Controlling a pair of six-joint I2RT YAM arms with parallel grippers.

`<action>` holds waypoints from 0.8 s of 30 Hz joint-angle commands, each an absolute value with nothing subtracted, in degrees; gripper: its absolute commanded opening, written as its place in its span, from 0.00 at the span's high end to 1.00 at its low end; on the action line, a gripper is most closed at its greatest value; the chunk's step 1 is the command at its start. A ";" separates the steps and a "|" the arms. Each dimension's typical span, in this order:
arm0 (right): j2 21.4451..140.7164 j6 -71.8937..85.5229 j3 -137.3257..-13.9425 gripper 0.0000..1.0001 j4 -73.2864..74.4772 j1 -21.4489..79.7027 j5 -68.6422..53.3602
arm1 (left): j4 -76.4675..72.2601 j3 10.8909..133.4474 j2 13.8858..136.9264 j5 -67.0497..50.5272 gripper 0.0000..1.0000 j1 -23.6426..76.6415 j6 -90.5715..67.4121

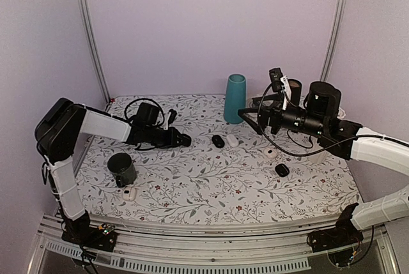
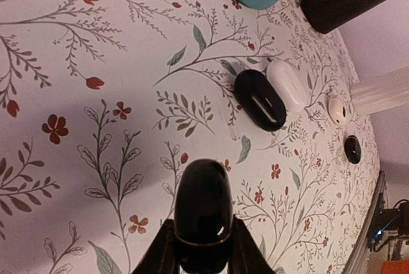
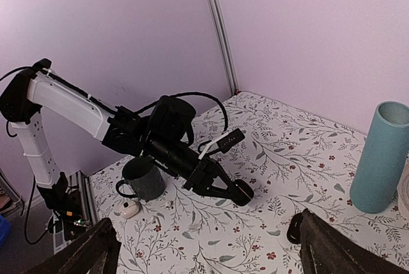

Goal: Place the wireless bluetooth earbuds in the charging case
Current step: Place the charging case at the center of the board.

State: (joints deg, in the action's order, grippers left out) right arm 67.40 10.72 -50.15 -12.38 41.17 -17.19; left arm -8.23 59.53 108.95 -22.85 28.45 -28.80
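My left gripper [image 1: 180, 139] is shut on the charging case [image 2: 203, 204], a glossy black pebble with a thin gold seam, and holds it just above the flowered table. The case also shows in the top view [image 1: 185, 140] and in the right wrist view [image 3: 241, 192]. My left gripper [image 2: 203, 226] clamps the case's near end. My right gripper [image 1: 250, 119] is open and empty, raised over the right middle of the table. Its fingers [image 3: 83, 251] stand wide apart. No tiny black earbuds show in any view.
A slim black oval pod [image 1: 218, 140] and a white pod [image 1: 232, 140] lie mid-table. A white round pod [image 1: 271, 153] and a small black pod [image 1: 282, 170] lie to the right. A teal cylinder [image 1: 234, 98] stands at the back. A dark mug [image 1: 121, 169] and a white pod [image 1: 130, 193] sit front left.
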 commanded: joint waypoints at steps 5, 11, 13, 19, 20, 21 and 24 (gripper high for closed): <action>64.95 10.66 -49.77 0.01 -9.91 40.75 -17.34 | -3.92 63.49 112.12 -24.02 0.99 26.81 -29.11; 63.78 10.63 -49.51 0.01 -9.13 40.69 -17.33 | -2.36 64.24 115.03 -23.10 0.91 26.29 -28.89; 63.49 10.68 -49.47 0.01 -8.94 40.70 -17.32 | -1.89 64.29 115.28 -22.70 0.89 26.20 -28.71; 62.81 10.98 -49.51 0.01 -8.20 40.61 -17.65 | -0.61 64.60 115.91 -21.18 0.84 26.03 -28.01; 62.68 11.06 -49.52 0.01 -8.15 40.61 -17.66 | -0.02 64.87 115.98 -20.69 0.82 26.02 -27.81; 62.56 11.07 -49.49 0.01 -8.01 40.61 -17.67 | 0.28 64.93 116.01 -20.46 0.78 25.99 -27.64; 62.16 11.16 -49.35 0.01 -7.65 40.63 -17.49 | 0.88 65.07 115.60 -19.45 0.71 26.02 -26.98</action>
State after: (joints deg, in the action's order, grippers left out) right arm 63.81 10.74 -50.15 -8.43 41.06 -17.23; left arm -2.13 64.18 114.48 -22.04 26.83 -28.51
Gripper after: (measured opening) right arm 0.988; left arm 0.258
